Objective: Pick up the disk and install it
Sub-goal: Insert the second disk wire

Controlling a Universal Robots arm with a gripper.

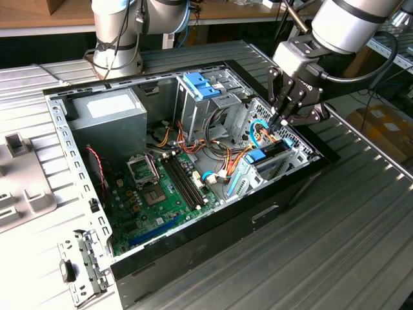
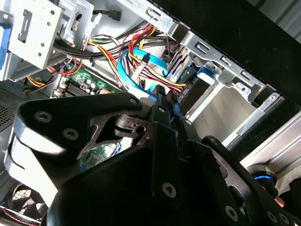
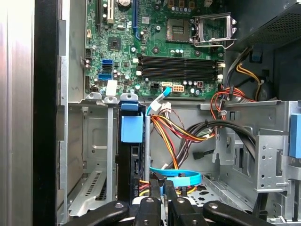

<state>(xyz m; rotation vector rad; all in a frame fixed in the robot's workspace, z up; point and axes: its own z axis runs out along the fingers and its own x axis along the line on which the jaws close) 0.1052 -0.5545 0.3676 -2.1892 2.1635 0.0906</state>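
The disk (image 1: 272, 151) sits on edge in the drive cage (image 1: 293, 145) at the exterior view's right end of the open computer case, its blue end tab (image 1: 257, 155) facing the motherboard. In the first wrist view the disk (image 3: 129, 165) is a dark slab with the blue tab (image 3: 131, 128) at its end. My gripper (image 1: 275, 121) hovers just above the disk's far end, fingers nearly shut, most likely on a cable. In the first wrist view, my gripper (image 3: 161, 187) points down beside the disk, over a blue flat cable (image 3: 181, 177). The black fingers (image 2: 162, 106) block much of the second wrist view.
The green motherboard (image 1: 158, 190) lies in the case floor, with a grey power supply (image 1: 110, 116) at the back. A bundle of coloured wires (image 3: 178, 134) crosses beside the cage. Another blue-tabbed cage (image 1: 201, 87) stands behind. A second arm's base (image 1: 116, 39) stands beyond the case.
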